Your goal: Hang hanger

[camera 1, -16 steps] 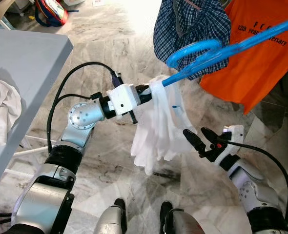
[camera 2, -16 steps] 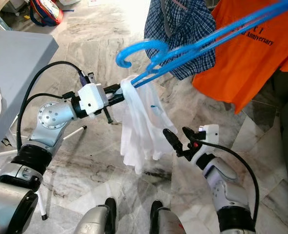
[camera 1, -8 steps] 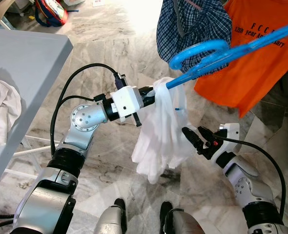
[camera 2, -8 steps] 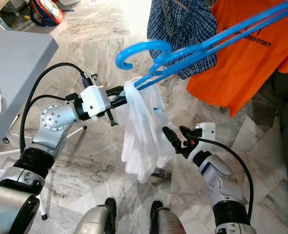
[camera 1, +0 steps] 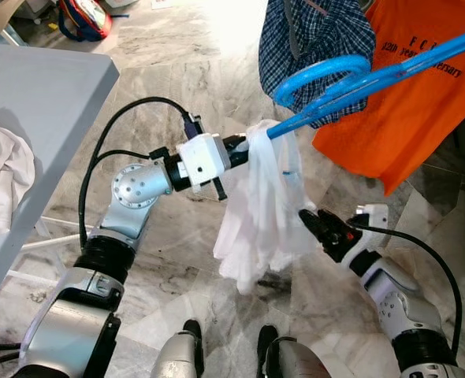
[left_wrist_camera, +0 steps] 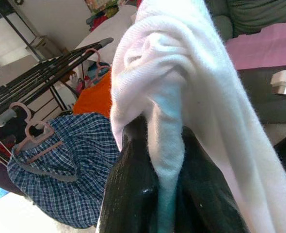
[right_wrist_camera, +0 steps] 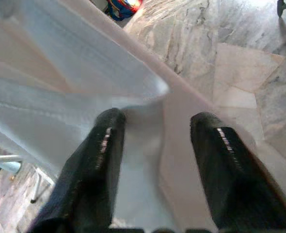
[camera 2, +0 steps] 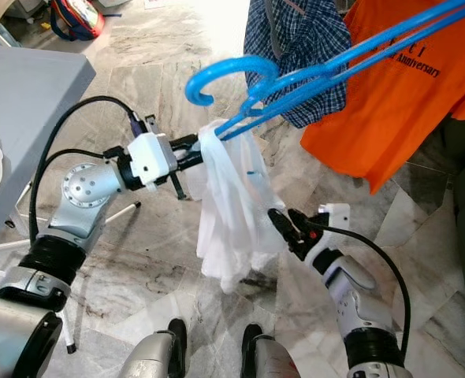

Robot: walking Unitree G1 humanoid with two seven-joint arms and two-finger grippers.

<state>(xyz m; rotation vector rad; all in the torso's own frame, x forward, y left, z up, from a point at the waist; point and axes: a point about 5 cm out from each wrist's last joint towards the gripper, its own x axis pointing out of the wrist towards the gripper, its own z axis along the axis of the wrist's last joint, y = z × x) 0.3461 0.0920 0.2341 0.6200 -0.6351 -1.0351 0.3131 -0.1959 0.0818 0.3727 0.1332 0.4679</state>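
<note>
A blue plastic hanger (camera 1: 327,75) slants from upper right down to my left gripper (camera 1: 244,148). That gripper is shut on the hanger's low end, with a white garment (camera 1: 260,209) bunched over it and hanging down. In the left wrist view the black fingers (left_wrist_camera: 133,194) pinch the blue bar through the white cloth (left_wrist_camera: 182,73). My right gripper (camera 1: 313,227) stands open at the garment's lower right edge, its fingertips touching the cloth. The right wrist view has white fabric (right_wrist_camera: 85,68) spread in front of and between the two parted fingers (right_wrist_camera: 102,145).
A grey table (camera 1: 43,94) stands at left with a white cloth (camera 1: 0,177) on it. A plaid shirt (camera 1: 315,31) and an orange T-shirt (camera 1: 406,102) hang behind the hanger. A black drying rack (left_wrist_camera: 36,77) appears in the left wrist view. The floor is marble.
My right gripper has barely moved, and its fingertips are still at the white garment. The left gripper with the hanger has shifted only slightly.
</note>
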